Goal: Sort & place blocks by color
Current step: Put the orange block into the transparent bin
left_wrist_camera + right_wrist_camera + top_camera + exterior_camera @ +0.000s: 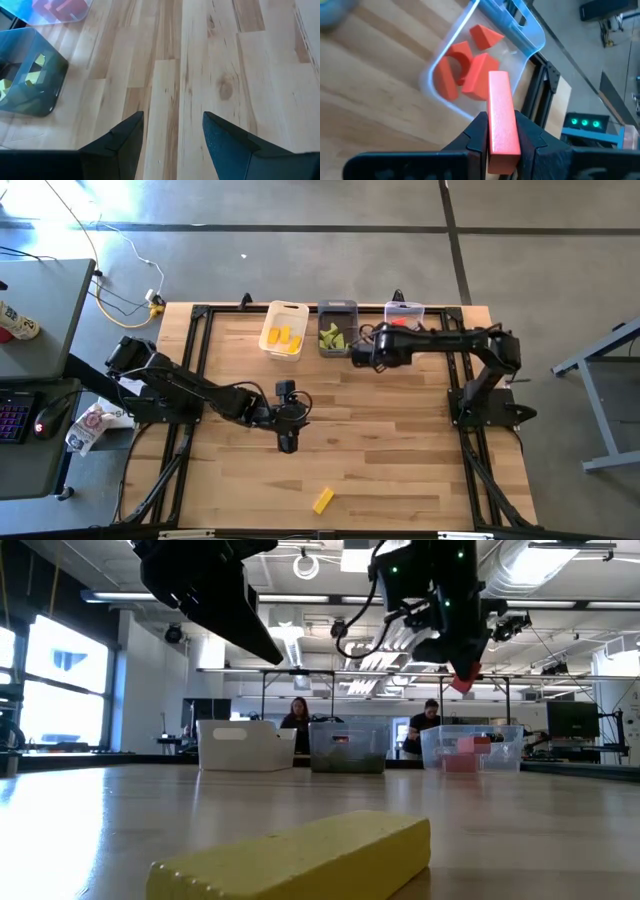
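Right between my right pincer's [502, 137] fingers sits a long red block [501, 117], clamped tight from both sides and sticking out past my fingertips. Just beyond its far end is the clear bin [520, 30], and I can see several red blocks [470, 65] already lying inside it, wedge and arch shapes piled loosely together. From overhead my right arm reaches across to the back row, so the pincer hangs above the table close to the clear bin, with the grey bin [337, 327] alongside holding green blocks [334, 336], and the white bin [283, 329] past that with yellow blocks [282, 338] in it.

My left pincer [172, 135] is out over the middle of the table, fingers spread apart with nothing in them, only bare wood showing in the gap. Off to one side ahead of it I can see the grey bin's corner.

One yellow block [322, 500] lies alone near the front edge, well apart from both pincers and from the bins. Couple of people sitting way back in the room behind the bins.
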You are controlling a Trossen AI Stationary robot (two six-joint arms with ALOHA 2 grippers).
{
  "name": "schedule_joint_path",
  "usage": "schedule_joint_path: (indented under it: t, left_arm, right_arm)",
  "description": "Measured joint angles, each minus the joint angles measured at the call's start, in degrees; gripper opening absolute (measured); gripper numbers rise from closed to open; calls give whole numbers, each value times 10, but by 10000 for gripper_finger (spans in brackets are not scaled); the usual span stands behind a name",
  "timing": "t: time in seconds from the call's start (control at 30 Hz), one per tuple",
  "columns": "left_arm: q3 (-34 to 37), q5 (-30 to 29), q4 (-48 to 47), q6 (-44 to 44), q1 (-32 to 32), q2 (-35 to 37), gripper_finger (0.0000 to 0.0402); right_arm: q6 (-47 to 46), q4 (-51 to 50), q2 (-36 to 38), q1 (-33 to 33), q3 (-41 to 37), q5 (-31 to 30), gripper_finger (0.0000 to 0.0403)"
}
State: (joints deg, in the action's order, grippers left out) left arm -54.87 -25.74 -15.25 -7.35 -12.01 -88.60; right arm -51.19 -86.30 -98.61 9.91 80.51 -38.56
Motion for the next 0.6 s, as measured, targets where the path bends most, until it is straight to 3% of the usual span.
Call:
schedule_joint_path:
  t: [0.6]
  left_arm:
    - [0,0,0,5,0,0,188]
  right_arm:
    - [146,116,0,156,0,68,43]
